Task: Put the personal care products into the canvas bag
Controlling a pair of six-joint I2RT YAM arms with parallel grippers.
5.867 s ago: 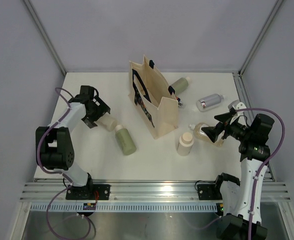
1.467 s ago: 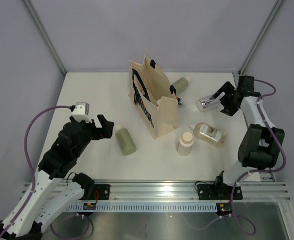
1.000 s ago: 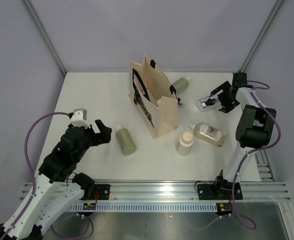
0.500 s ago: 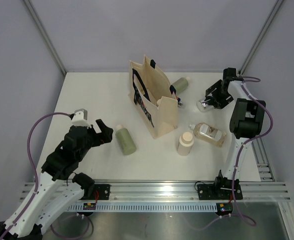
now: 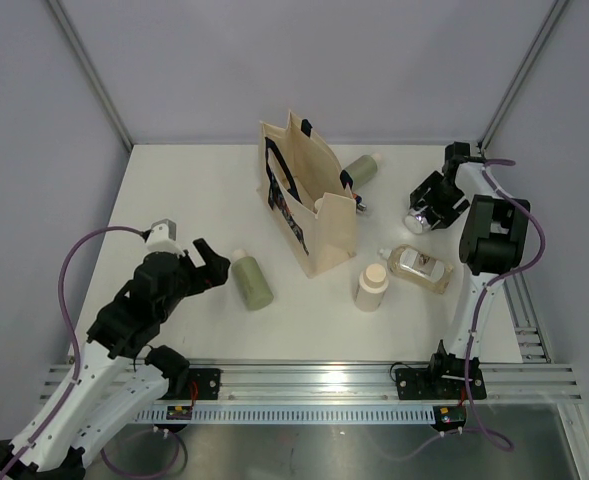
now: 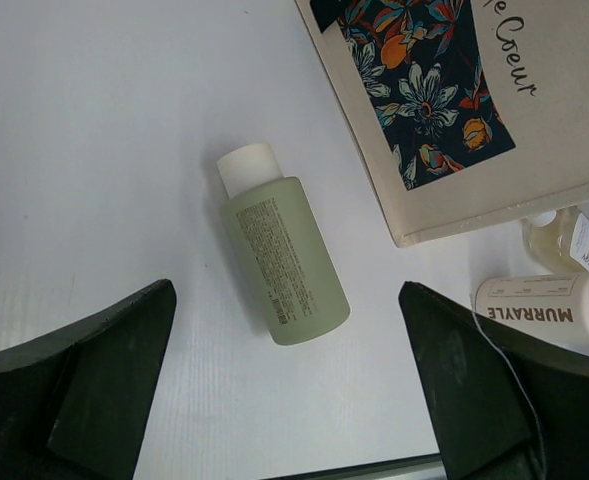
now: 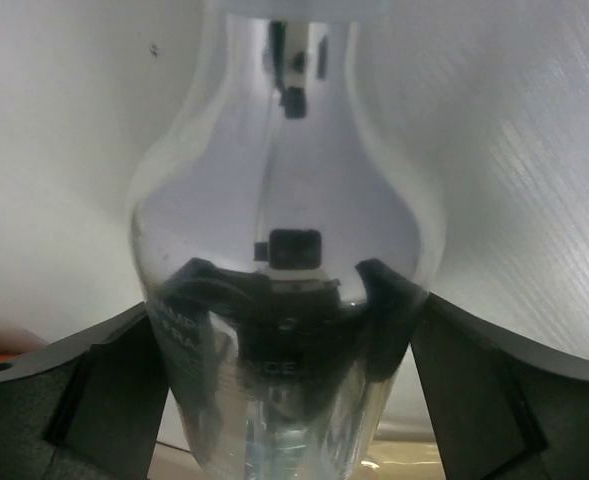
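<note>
Legible text, left wrist view:
- Canvas bag point(image 6: 534, 150): black script "Coeur" on the plain cloth beside the floral print. Before it is an "e", and what comes before that is cut off by the picture's top edge.
- Short beige bottle point(image 6: 534, 305): dark capitals along its side, read as "MURRAYLE".
- Green bottle point(image 6: 284, 260): block of fine print on the body, too small to read.
- Amber bottle point(image 6: 564, 240): white label with dark marks, not legible.

Right wrist view:
- Silver bottle point(image 7: 284, 200): faint pale letters low on the body, "FRA" at the left and "ICE" nearer the middle. The rest is lost in reflections.

Top view: no text resolves.
</note>
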